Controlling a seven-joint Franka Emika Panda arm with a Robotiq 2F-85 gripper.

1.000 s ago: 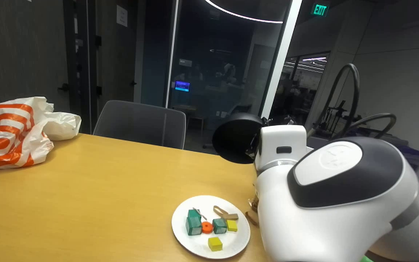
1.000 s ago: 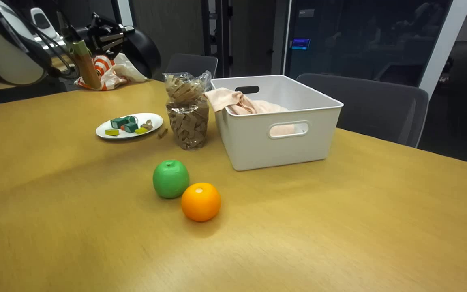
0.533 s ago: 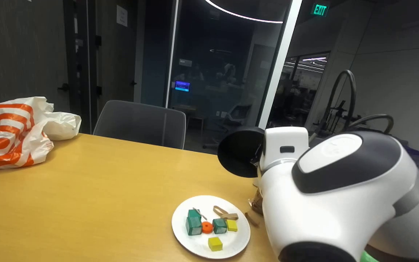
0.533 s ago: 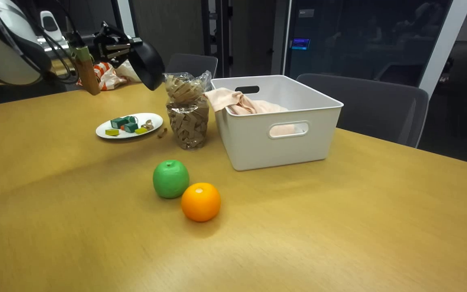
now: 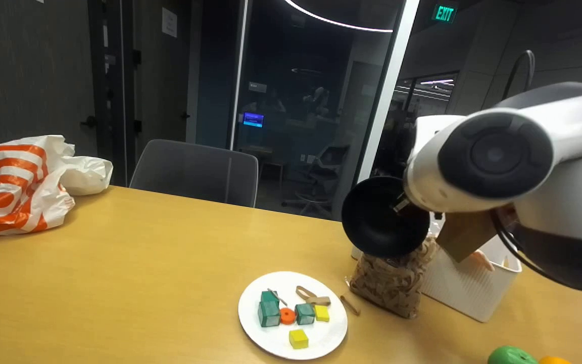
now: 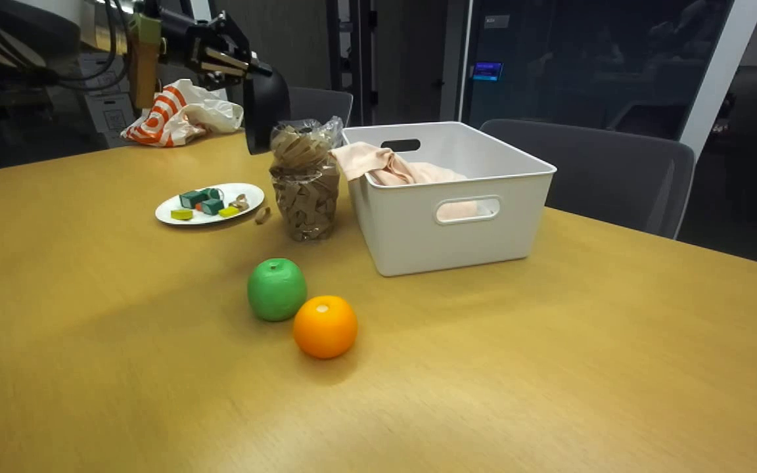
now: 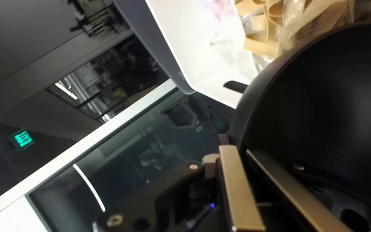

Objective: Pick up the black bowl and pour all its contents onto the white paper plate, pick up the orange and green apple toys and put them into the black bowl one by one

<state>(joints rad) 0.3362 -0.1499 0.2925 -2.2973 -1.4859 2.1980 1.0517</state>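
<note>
Two yellow pieces point(image 5: 298, 339) already lie on the plate point(image 5: 271, 341), so the pouring looks done, and the step in hand is probably to level the bowl point(image 5: 377, 225) and set it down. It hangs tipped on its side in the air, near the bag point(image 5: 392, 285); whether they touch I cannot tell. The gripper point(image 7: 237, 146) has its fingers pinching the bowl's rim, and the part of the inside seen in the wrist view looks bare or nearly so. Draw it away from the bag before turning it, rotate slowly, since a rim hold could let it swing, and let go only once its base sits flat on the table point(image 6: 155, 394), near the apple point(image 6: 277, 289) and orange point(image 6: 326, 327) without nudging them.
</note>
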